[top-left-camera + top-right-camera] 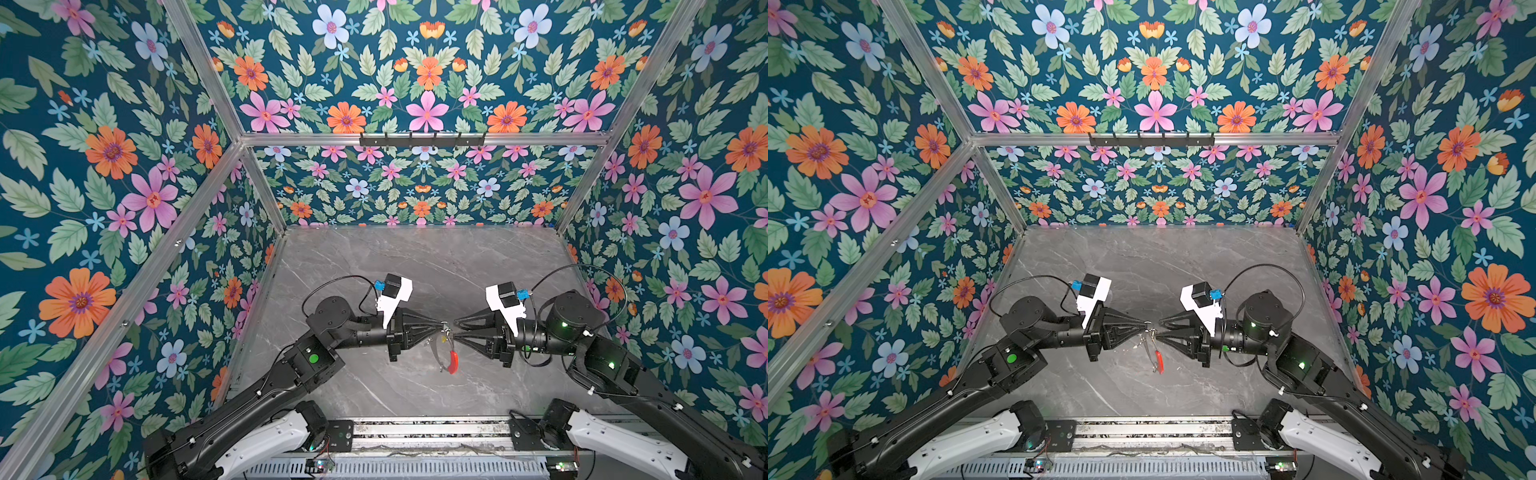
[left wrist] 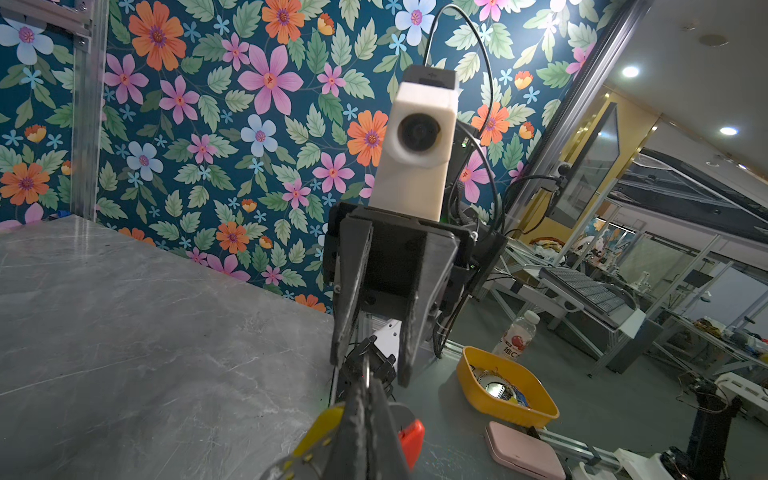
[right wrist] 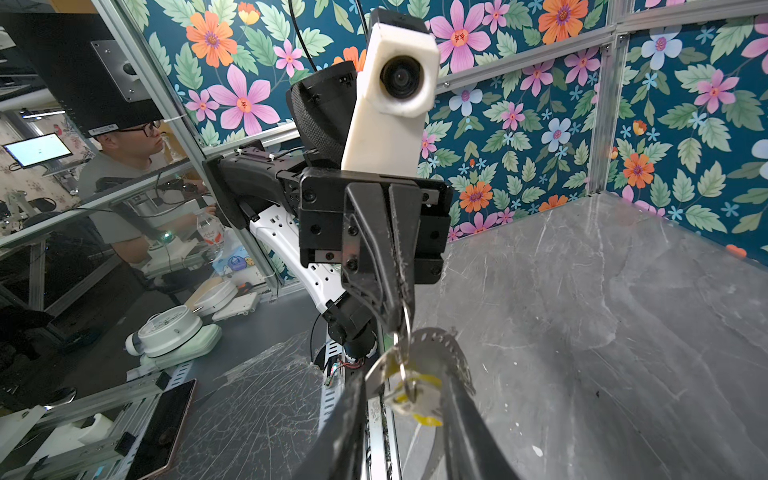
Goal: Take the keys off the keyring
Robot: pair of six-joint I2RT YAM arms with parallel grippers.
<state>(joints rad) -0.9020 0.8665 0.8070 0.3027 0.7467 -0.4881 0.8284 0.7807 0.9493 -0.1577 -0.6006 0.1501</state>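
Note:
The keyring point(image 1: 445, 357), a thin grey hoop with a red sleeve point(image 1: 453, 360), hangs above the grey marble table point(image 1: 415, 270) in both top views. My left gripper point(image 1: 441, 326) is shut on a thin metal loop point(image 2: 365, 368) at the hoop's top. A key with a yellow tag point(image 3: 417, 401) dangles just beneath that loop. My right gripper point(image 3: 404, 374) faces the left one, tip to tip, open, its fingers point(image 3: 351, 415) standing either side of the yellow-tagged key. The yellow tag point(image 2: 320, 428) and red sleeve point(image 2: 411, 436) flank the left fingers. No other key shows.
Floral walls on an aluminium frame enclose the table on three sides. A black hook rail point(image 1: 422, 139) hangs on the back wall. A yellow bowl point(image 2: 505, 386) sits outside the cell.

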